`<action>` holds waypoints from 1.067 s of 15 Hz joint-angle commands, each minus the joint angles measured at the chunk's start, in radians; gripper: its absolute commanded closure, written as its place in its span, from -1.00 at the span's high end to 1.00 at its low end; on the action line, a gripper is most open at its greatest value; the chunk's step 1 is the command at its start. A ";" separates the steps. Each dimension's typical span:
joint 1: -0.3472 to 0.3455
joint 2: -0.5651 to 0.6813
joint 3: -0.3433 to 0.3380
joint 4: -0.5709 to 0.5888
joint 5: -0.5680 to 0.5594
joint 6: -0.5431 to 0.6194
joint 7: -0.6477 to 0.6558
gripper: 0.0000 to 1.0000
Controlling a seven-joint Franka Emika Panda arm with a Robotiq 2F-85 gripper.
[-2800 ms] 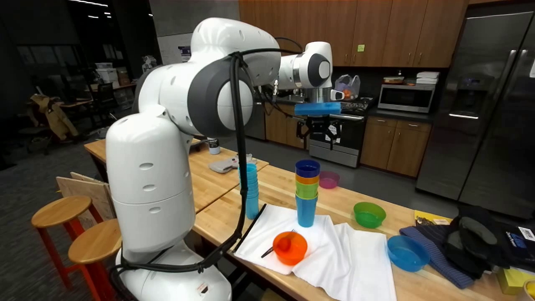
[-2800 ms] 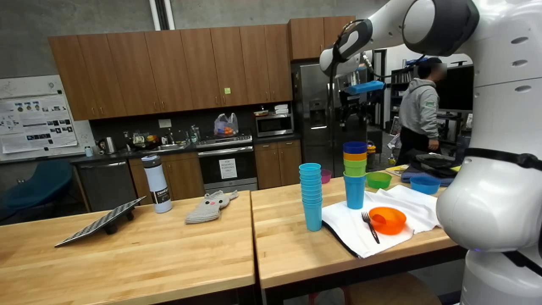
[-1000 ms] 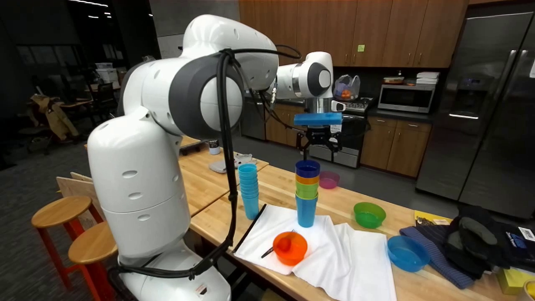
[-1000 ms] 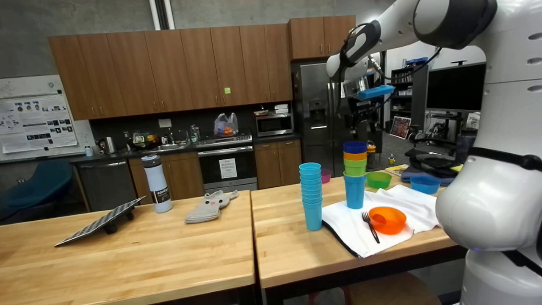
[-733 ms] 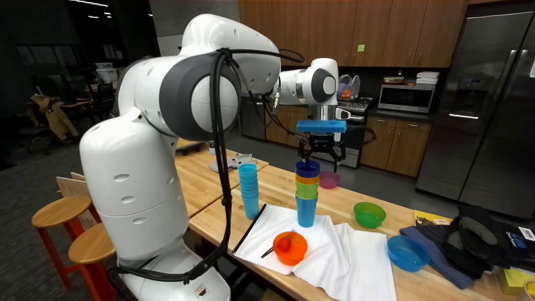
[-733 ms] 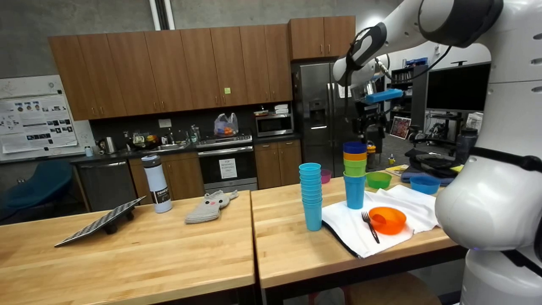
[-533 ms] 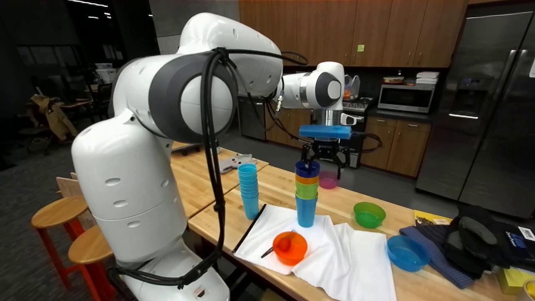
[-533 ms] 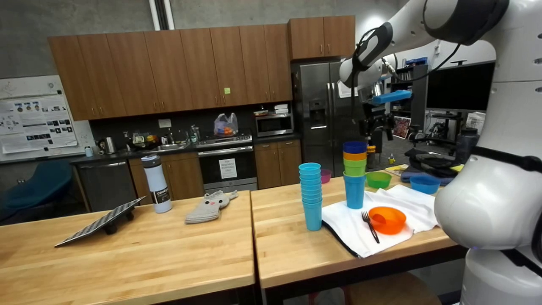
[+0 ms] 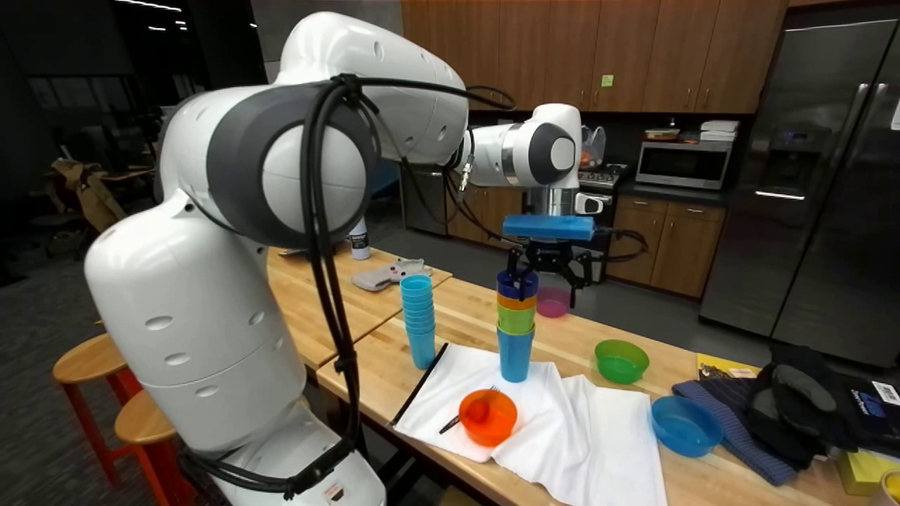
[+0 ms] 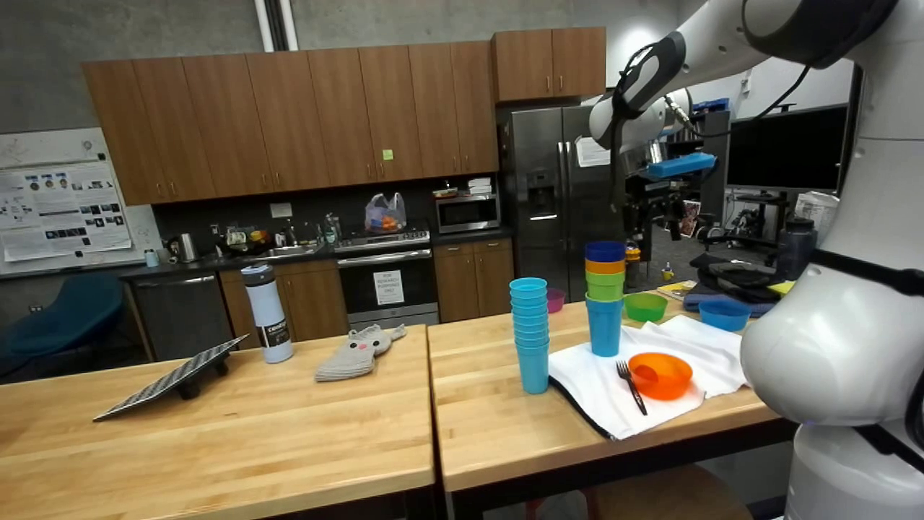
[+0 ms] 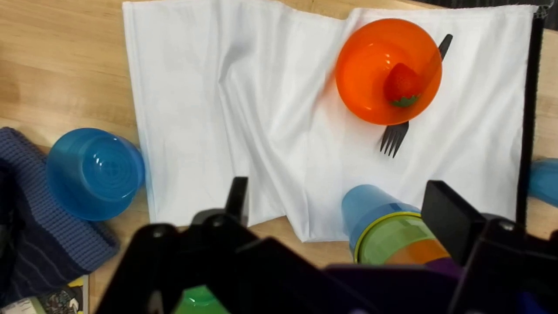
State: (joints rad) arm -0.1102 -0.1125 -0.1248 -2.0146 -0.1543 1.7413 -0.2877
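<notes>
Though cloth point(image 9: 555, 422) wrinkles, stacked cups point(image 9: 516, 323) taper smoothly.

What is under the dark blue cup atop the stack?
Below it: an orange cup, at least one green cup and, lowest, a light blue cup standing on the white cloth. Their nested walls and the cloth beneath are covered; the exact count is unclear.

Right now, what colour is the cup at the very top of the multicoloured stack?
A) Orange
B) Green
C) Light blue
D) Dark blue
D: in both exterior views the dark blue cup stands highest, with the orange layer just beneath it, then the green layer, and the light blue cup at the bottom.
</notes>
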 commanded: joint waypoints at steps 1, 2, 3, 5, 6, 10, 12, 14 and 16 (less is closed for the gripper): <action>0.017 -0.016 0.018 0.010 -0.024 0.041 0.005 1.00; 0.022 -0.014 0.022 0.015 -0.026 0.058 -0.004 1.00; 0.028 -0.016 0.028 0.008 -0.023 0.081 -0.004 1.00; 0.037 0.006 0.037 0.029 -0.022 0.118 -0.009 1.00; 0.044 0.010 0.044 0.029 -0.017 0.134 -0.005 1.00; 0.053 0.025 0.050 0.033 -0.011 0.172 -0.010 1.00; 0.051 0.034 0.049 0.040 -0.011 0.177 -0.016 1.00; 0.045 0.043 0.044 0.044 -0.016 0.177 -0.024 1.00; 0.043 0.025 0.041 0.015 -0.013 0.185 -0.016 1.00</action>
State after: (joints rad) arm -0.0605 -0.0790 -0.0785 -1.9896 -0.1592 1.9180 -0.2931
